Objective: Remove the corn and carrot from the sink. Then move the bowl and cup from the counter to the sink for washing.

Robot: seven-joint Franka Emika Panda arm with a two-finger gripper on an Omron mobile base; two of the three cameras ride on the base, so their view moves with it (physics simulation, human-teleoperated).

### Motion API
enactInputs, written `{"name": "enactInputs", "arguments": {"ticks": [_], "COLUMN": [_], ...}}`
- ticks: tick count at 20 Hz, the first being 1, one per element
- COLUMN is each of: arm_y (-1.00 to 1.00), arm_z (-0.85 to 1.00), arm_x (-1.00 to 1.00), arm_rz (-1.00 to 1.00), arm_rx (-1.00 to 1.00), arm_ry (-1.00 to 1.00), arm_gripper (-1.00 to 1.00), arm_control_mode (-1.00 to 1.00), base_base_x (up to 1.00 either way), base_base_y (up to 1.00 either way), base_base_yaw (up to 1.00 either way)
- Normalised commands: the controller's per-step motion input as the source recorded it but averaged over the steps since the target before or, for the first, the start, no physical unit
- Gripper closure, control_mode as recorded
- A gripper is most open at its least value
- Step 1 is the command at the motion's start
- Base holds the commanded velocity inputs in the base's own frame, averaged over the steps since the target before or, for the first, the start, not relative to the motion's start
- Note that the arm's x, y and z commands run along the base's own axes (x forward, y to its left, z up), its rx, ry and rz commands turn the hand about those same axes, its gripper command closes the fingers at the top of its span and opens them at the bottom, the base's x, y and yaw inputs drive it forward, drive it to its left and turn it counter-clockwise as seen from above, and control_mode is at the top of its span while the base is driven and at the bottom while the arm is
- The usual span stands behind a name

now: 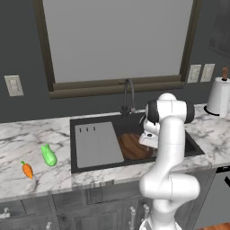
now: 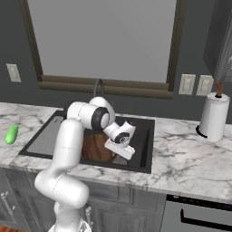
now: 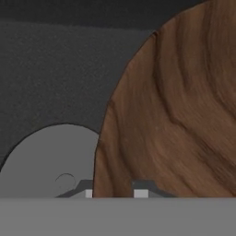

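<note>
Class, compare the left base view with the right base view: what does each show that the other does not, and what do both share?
Left base view alone: the carrot on the counter, left of the sink. Right base view alone: most of the dark dishwasher handle at the lower right. Both: the corn on the counter, the bowl inside the sink, the faucet and the paper towel roll.

My arm [image 1: 168, 148] is glossy white all over, thick rounded tubes swelling into fat bulbous joints. Dark grey bands ring the joints, one clear black collar at my elbow [image 2: 97, 118]. My wrist [image 2: 121, 136] is a white block with a round dark disc on its side. Down at my fingertips [image 3: 140, 191], small pale grey squared pads, dark behind.
</note>
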Motion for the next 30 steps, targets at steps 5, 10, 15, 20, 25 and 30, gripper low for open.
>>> {"name": "enactInputs", "arguments": {"ticks": [5,10,15,20,25,30], "arm_y": [-0.09,-0.08,-0.06,0.0,0.0,0.0], "arm_z": [0.0,0.0,0.0,0.0,0.0,0.0], "arm_x": [0.21,0.22,0.21,0.26,0.29,0.31], "arm_rz": [0.0,0.0,0.0,0.0,0.0,0.0], "arm_rx": [0.0,0.0,-0.01,0.0,-0.01,-0.01], "arm_ry": [0.0,0.0,0.0,0.0,0.0,0.0], "arm_gripper": [1.0,1.0,1.0,1.0,1.0,1.0], "arm_control_mode": [-1.0,-1.0,-1.0,-1.0,-1.0,-1.0], "base_base_x": [0.0,0.0,0.0,0.0,0.0,0.0], "base_base_y": [0.0,0.0,0.0,0.0,0.0,0.0], "base_base_yaw": [0.0,0.0,0.0,0.0,0.0,0.0]}}
